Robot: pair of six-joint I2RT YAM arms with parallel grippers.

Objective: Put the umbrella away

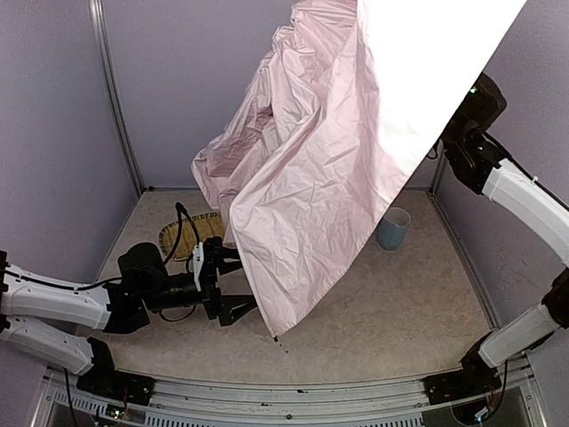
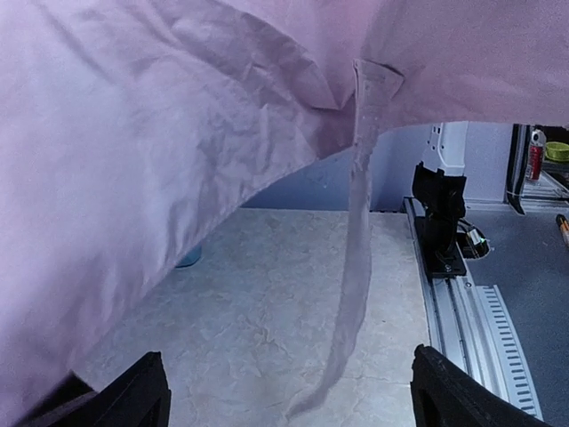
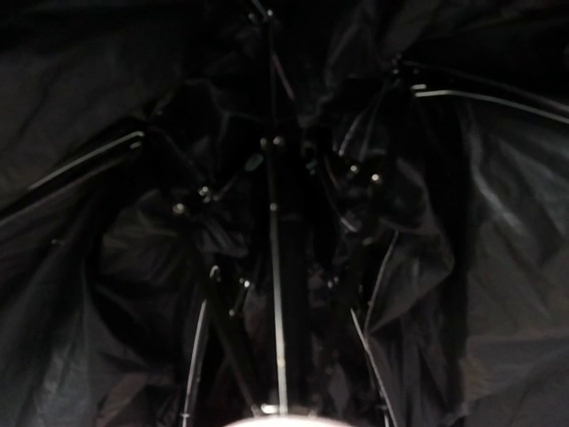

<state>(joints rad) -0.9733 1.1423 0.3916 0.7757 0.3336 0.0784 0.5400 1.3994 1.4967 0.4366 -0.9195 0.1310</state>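
left arm (image 1: 53,302): white links, black joints (looping black cable (image 1: 180,227)) | right arm (image 1: 524,200): alike

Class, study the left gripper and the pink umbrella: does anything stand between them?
Nothing visible does. The left gripper, jaws open, sits right at the umbrella's hanging pink fabric. The left wrist view shows its broad fabric, its dangling strap and the table ahead.

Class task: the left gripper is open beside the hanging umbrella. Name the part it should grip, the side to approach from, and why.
Grip the strap midway down, approaching straight ahead with the left gripper. It dangles thin and free from the umbrella canopy edge, already lying roughly between the open fingers, unlike the broad, slack fabric.
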